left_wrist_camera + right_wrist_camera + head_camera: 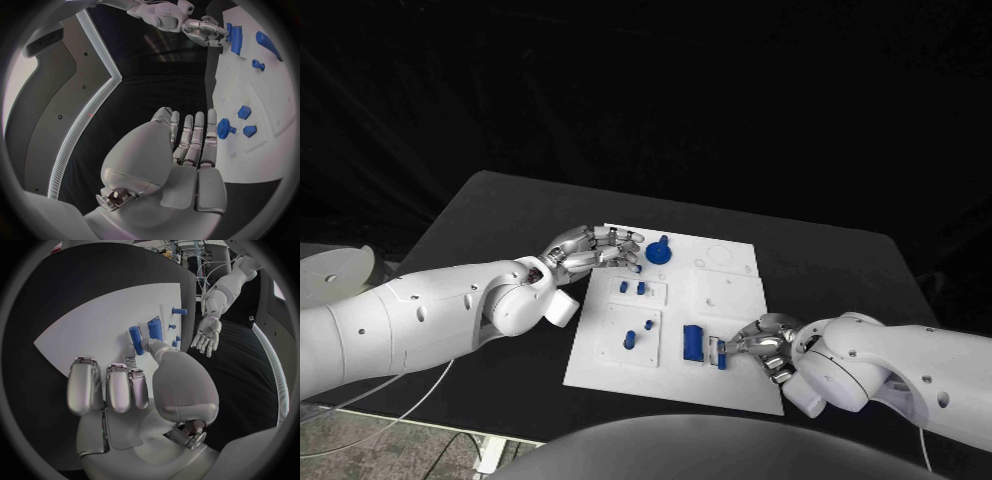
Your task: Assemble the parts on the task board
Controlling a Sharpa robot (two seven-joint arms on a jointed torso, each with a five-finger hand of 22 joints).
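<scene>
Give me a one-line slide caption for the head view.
Left hand at the white task board's far left corner beside a round blue part; right hand at a near-side blue block.

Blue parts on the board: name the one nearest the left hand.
The round, gear-like blue part at the board's far edge, right beside the left hand's fingertips; the others lie nearer the robot.

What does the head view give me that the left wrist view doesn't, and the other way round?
Head view only: the whole task board on the black table, with both arms reaching in from either side.

Left wrist view only: the left hand seen from behind, fingers straight and apart, holding nothing, its fingertips beside a round blue part.

Both: the right hand at the long blue part, and small blue parts scattered on the board.
</scene>
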